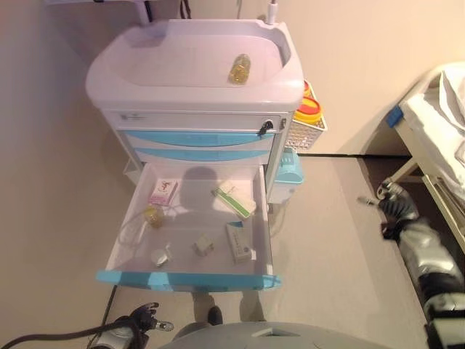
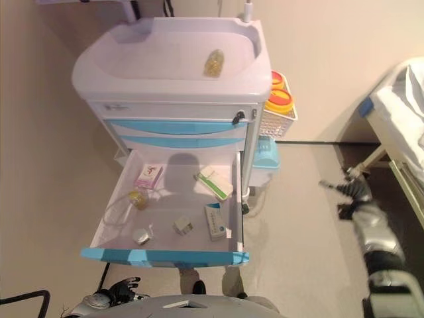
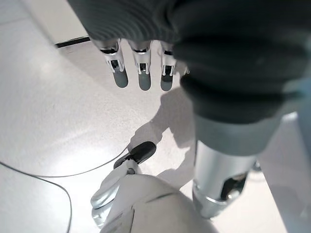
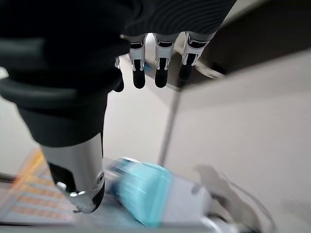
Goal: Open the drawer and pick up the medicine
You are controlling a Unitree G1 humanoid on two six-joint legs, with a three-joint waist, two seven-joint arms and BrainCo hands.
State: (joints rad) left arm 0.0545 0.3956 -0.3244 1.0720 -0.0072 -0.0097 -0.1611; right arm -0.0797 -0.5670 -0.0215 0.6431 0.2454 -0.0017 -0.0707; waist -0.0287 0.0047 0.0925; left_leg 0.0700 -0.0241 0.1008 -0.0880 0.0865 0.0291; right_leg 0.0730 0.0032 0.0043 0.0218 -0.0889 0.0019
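Out at four o'clock of the cart, the right hand hangs over the floor with fingers straight and released, holding nothing; the left hand sits low at seven o'clock, likewise slack and empty. Between them the drawer stands pulled fully out, so opening looks done and picking comes next. That calls for a hand to reach in for the medicine box at the drawer's five o'clock corner. Only the eye views show the drawer's contents; the wrist views confirm both hands are empty.

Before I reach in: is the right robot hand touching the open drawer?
Apart. In the left eye view the right robot hand hangs over bare floor, clear of the open drawer.
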